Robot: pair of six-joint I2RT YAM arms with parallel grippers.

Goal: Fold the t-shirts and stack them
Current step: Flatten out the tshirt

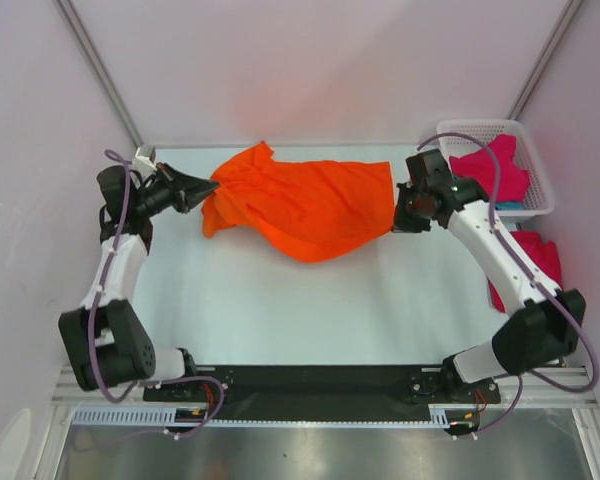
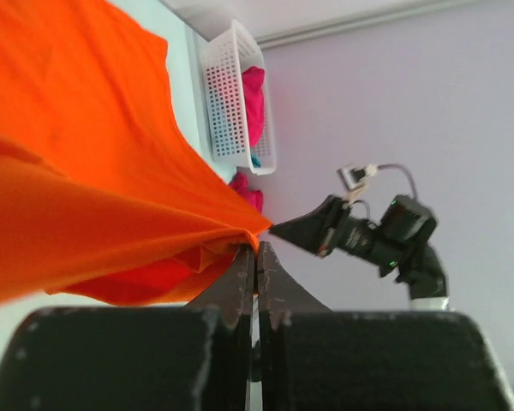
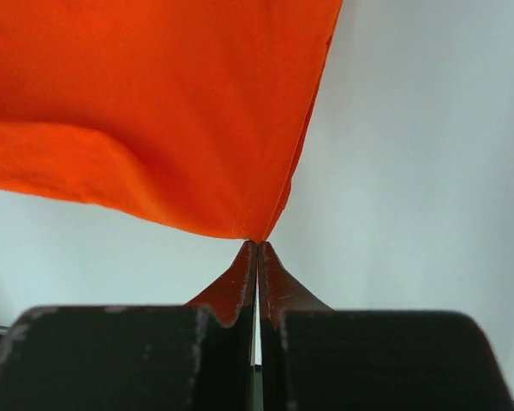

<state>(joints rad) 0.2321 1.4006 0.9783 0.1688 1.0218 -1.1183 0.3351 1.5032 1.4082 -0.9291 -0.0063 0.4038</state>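
Observation:
A bright orange t-shirt (image 1: pixel 305 205) hangs stretched between both grippers over the back of the white table. My left gripper (image 1: pixel 212 186) is shut on its left end, and the cloth bunches at the fingertips (image 2: pixel 256 248). On the right end, my right gripper (image 1: pixel 398 205) is shut on a corner, with the hem (image 3: pixel 278 197) running into the closed tips (image 3: pixel 257 244). A magenta-red t-shirt (image 1: pixel 490 170) lies in the basket with a bit of teal cloth (image 1: pixel 510 205) beneath it. Another magenta-red t-shirt (image 1: pixel 538 258) lies on the table at the right, partly behind the right arm.
A white mesh basket (image 1: pixel 532 150) stands at the back right corner and shows in the left wrist view too, as the basket (image 2: pixel 227 103). Lilac walls close in the table on the left, back and right. The black arm-base rail (image 1: pixel 320 385) runs along the near edge.

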